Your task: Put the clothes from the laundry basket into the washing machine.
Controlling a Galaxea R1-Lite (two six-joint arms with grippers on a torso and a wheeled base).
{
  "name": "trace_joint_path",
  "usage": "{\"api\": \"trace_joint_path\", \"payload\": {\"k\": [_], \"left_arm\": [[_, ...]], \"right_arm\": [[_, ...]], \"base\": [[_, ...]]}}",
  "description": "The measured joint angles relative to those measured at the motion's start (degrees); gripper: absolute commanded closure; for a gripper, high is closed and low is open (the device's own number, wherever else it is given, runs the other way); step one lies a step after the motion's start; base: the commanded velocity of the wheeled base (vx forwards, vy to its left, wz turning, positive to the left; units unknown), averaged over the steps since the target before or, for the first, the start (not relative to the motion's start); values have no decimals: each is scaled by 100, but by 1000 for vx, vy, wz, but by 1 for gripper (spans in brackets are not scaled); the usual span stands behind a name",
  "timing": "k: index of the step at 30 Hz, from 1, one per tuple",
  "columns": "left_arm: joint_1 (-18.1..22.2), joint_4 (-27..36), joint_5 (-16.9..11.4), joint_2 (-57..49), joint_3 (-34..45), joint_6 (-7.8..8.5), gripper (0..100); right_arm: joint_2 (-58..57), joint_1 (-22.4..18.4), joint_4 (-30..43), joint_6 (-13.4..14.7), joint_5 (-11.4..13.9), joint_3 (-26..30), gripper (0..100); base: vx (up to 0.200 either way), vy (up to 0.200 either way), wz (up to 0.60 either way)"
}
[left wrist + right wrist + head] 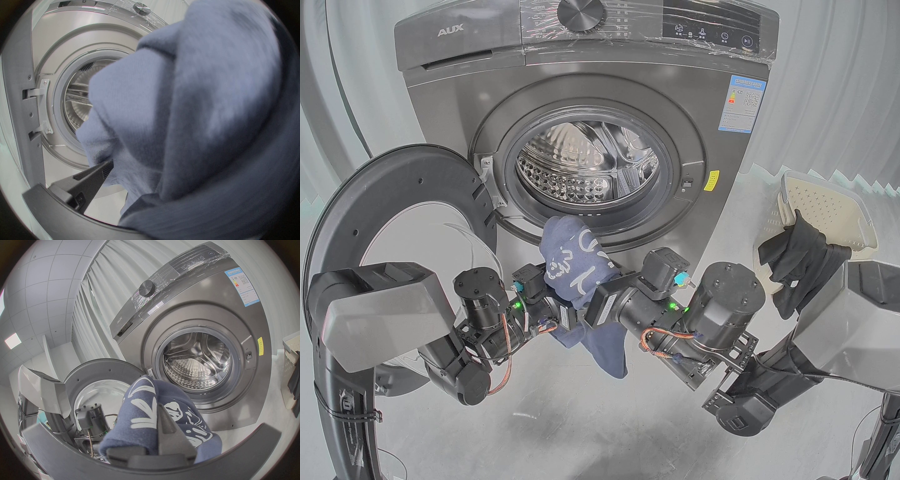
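A navy garment with white print (575, 265) is bunched up just below the washing machine's open drum (587, 162), with a tail hanging toward the floor. My left gripper (561, 314) and right gripper (592, 307) meet under it, the left open, the right shut on the cloth. In the left wrist view the navy garment (187, 118) lies over the gripper, and one finger (100, 175) presses its edge. In the right wrist view the navy garment (147, 415) lies beside one dark finger (170, 430), with the drum (197, 362) ahead. The white laundry basket (831, 209) stands at the right with black clothes (800, 259) over its rim.
The round machine door (394, 206) is swung wide open on the left, close to my left arm. Bare grey floor (562, 425) lies below the arms. Pale curtains hang behind the machine. The basket (289, 371) sits close beside the machine's right side.
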Motion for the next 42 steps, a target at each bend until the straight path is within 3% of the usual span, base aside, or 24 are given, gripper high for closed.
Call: {"api": "trace_joint_path", "payload": {"k": [2,3,16,27,32,42], "left_arm": [[-6,-2,6,45,-30,-5,0],[-6,-2,9,63,-50,-5,100],[55,-9,22,-77,57,-123,100],[143,-24,129,-1403,1011,-371,100],[118,-15,148,-1961,1353,-477,100],[20,-22,148,-2226,1508,-500,100]], "right_arm": [[-9,11,-2,11,0,6,100],[-11,16,-5,21,0,9,100],[-50,-173,-17,51,-68,30,100],[-101,-634,0,68,-68,386,100],[96,-540,-39,76,-62,524,100],[245,-391,-211,76,-56,386,100]], "base": [[0,0,0],[0,0,0],[0,0,0],[0,0,0],[0,0,0],[0,0,0]]}}
